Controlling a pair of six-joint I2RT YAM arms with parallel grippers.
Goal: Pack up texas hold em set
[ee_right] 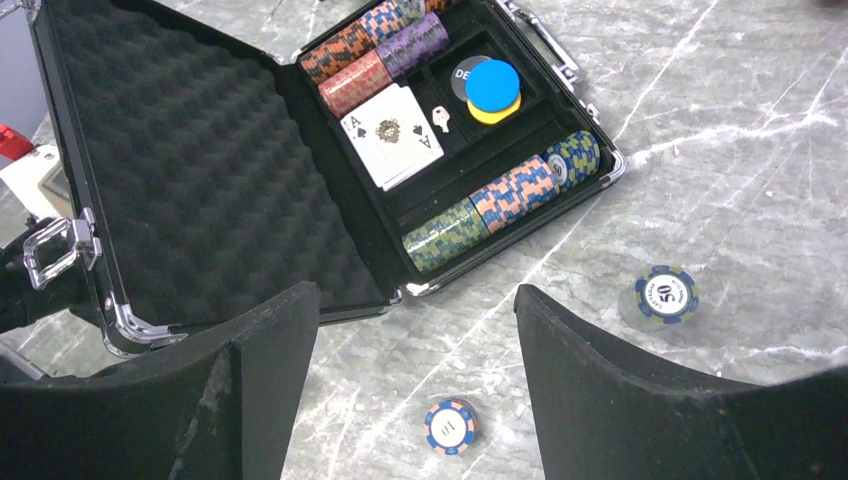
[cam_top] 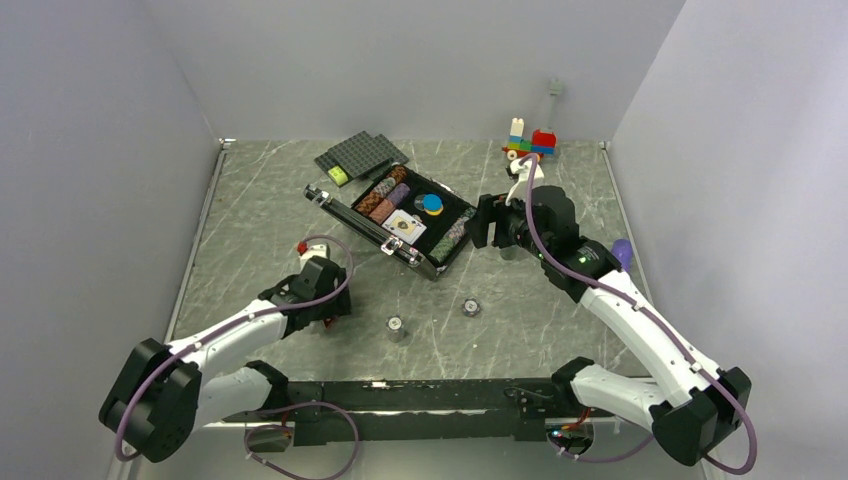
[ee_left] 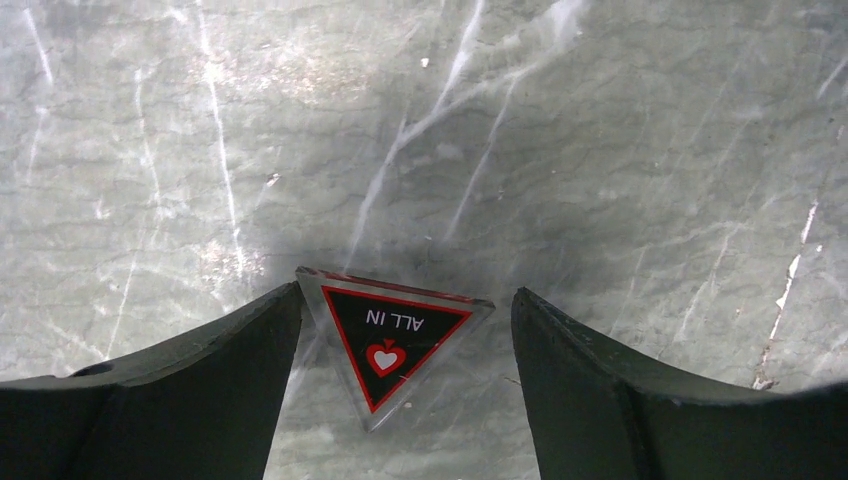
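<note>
Table [cam_top: 260, 200]: grey-green marble-look top, white veins and fine scratches across it; thin metal rail [cam_top: 203, 215] along the left edge. Enclosure: plain pale back wall [cam_top: 400, 60], left wall [cam_top: 90, 150], right wall [cam_top: 740, 130], all matte. Light soft, even; faint glare patches on the top, shadows diffuse

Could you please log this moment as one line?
left claw: open, astride ALL IN token | right claw: open, empty, beside case | case: open | three chip stacks: outside case
</note>
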